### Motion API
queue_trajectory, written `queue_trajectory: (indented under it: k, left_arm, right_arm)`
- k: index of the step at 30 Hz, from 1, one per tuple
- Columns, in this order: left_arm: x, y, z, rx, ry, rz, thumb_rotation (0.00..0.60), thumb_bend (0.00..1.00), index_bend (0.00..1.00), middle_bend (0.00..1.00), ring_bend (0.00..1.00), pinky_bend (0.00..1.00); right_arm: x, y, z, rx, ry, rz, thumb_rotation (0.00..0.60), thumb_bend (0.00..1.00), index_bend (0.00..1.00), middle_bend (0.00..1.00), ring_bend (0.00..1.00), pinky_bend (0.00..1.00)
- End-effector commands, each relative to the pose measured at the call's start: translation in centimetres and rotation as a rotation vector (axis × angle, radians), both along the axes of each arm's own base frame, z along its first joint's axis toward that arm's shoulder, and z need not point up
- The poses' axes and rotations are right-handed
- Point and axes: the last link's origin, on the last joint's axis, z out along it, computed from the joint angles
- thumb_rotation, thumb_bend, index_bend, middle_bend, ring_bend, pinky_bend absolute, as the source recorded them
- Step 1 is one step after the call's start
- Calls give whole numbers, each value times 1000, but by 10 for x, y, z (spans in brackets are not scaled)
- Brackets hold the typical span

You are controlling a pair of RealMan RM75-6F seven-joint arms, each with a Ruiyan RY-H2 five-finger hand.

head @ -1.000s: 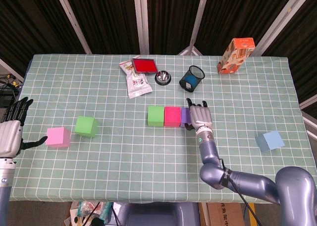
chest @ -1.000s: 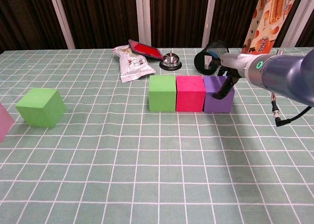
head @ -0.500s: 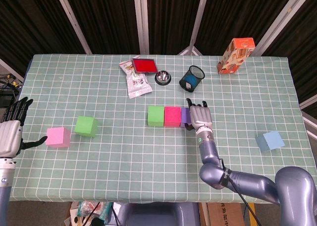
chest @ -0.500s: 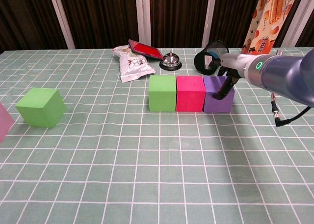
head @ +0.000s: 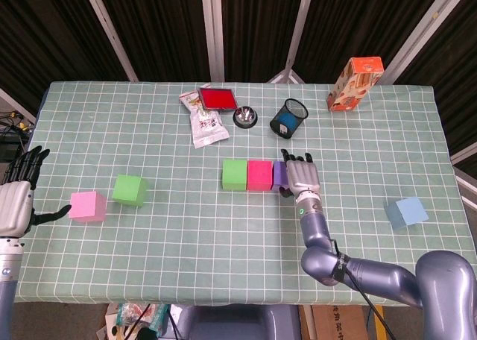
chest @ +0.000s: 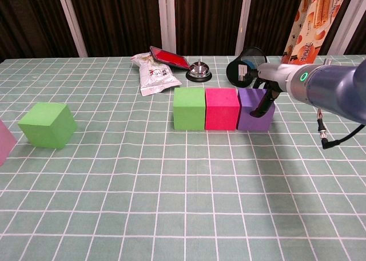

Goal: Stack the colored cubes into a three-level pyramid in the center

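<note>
Head view shows a row of three cubes touching side by side near the table's centre: a green cube (head: 234,174), a red cube (head: 259,175) and a purple cube (head: 279,174). The right hand (head: 301,177) sits at the purple cube's right side, mostly hiding it. Compared with a second ago almost nothing has moved; the hand has shifted only slightly to the right, and the row has stayed put. I read this as the base level being finished and the hand beginning to let go, with two levels not yet built.

Chest view gives what the overhead angle hides: the purple cube's (chest: 254,109) front face, partly covered by the dark thumb (chest: 265,102) lying across it. Whether the hand presses the cube or merely touches it, I cannot tell; the hand straddles it, thumb on the near side and fingers on the far side.

Only the head view shows the left hand (head: 16,198), at the table's far left with fingers spread and holding nothing, its thumb just beside a pink cube (head: 87,206). A second green cube (head: 129,189) lies near that, and a blue cube (head: 406,212) sits well apart at the right edge. The chest view catches only a sliver of the pink cube and misses the blue one entirely.
</note>
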Motion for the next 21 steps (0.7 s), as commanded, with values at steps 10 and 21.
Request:
queue_trajectory:
  k: [10, 21]
  left_arm:
    - [1, 0, 0, -1, -1, -2, 600, 88, 0, 0, 0, 11]
    - [5, -3, 1, 0, -8, -17, 600, 88, 0, 0, 0, 11]
  right_arm:
    - [-4, 5, 4, -16, -1, -5, 600, 336, 0, 108, 69, 0]
    - [-12, 23, 27, -57, -32, -24, 600, 336, 0, 88, 41, 0]
